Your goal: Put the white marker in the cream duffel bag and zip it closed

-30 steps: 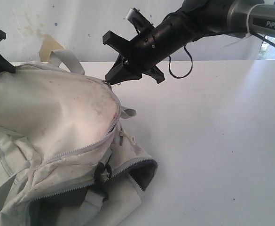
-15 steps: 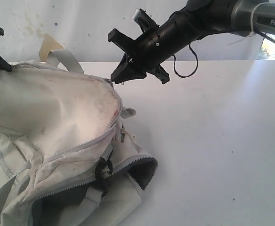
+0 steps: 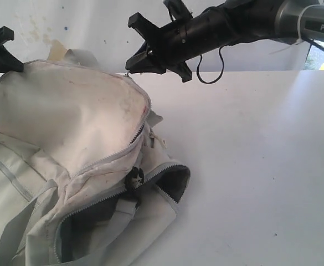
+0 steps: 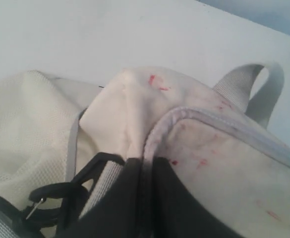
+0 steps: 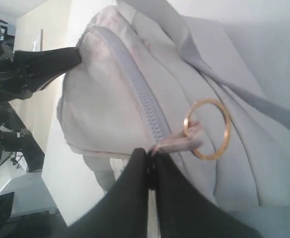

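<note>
One arm at the cream duffel bag reads PiPER.

Robotics laboratory test station. A plain white bench meets a stained, paint-flecked white wall along its far edge. A grey robot arm marked "PiPER" reaches in over the far right corner, beside a window. Dark equipment stands sit off the bench.
</note>
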`<state>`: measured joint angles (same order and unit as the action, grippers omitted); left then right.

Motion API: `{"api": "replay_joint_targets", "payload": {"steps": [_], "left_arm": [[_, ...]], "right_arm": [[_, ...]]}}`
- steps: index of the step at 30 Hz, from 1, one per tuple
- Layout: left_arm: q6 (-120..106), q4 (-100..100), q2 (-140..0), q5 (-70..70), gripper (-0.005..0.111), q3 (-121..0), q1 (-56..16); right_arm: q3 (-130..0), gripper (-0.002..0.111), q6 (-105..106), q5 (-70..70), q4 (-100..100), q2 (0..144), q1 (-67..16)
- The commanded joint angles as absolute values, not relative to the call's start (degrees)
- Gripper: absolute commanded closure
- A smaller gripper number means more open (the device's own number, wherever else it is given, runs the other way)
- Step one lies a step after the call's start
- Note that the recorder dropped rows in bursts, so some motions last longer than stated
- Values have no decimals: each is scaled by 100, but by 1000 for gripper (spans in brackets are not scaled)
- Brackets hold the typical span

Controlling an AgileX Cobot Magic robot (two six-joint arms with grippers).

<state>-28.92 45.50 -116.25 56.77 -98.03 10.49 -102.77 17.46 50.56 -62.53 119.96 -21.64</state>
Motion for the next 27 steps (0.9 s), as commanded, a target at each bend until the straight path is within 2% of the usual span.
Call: {"api": "replay_joint_targets", "payload": {"steps": [1,7,13,21,24,27], "left_arm": [[-3081,4588,-11594,5648,107,-9842,868],[-2668,4299,-11594,5648,107,-9842,902],[-1303,2531,-11594,5545,107,-9842,1094],[-1063,2532,-11594,5629,107,-9842,1469],[-872,2521,-11594,5629,107,-9842,1601],[-910,2521,-11594,5605,107,-9842,1648]], "right_arm": [[-10273,108,2019,5070,-6663,12010,-2228],[-10273,108,2004,5288,-6350,12010,-2218],[-10273,108,564,5812,-3962,11961,-2218],[-10273,108,464,6223,-3545,11756,-2166],[-10273,108,76,6650,-2400,11756,-2166],[-10273,108,154,6681,-2547,11756,-2166]]}}
